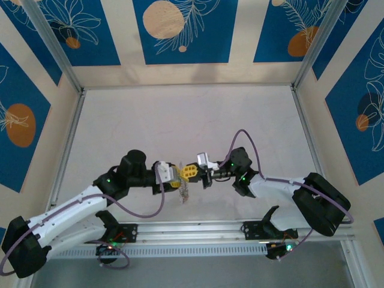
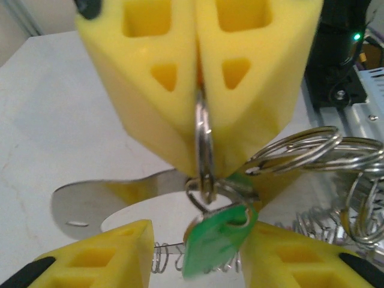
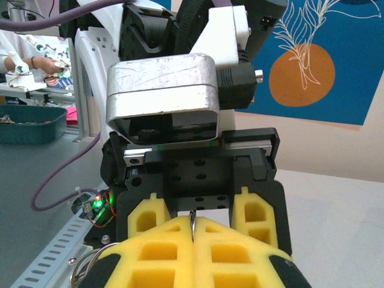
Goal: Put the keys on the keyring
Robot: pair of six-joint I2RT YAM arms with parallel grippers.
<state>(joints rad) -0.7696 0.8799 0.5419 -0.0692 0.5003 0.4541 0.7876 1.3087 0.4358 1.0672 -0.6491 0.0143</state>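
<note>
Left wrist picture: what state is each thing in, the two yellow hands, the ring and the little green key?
ring, held edge-on, in the air.
green key, hanging below the ring, tilted.
right hand, shut on the ring.
left hand, open, one pad each side of the green key.
other rings, bunched together at the right.

Side by side, the left arm (image 1: 72, 207) and right arm (image 1: 276, 186) pair white shells with black joints. Each carries a purple cable (image 1: 243, 131) and green lights (image 1: 108, 179). Yellow fingers (image 2: 252, 78) bear square and triangular cut-outs. A scuffed silver housing (image 3: 162, 90) tops a black, screw-holed frame (image 3: 198, 174).
</note>
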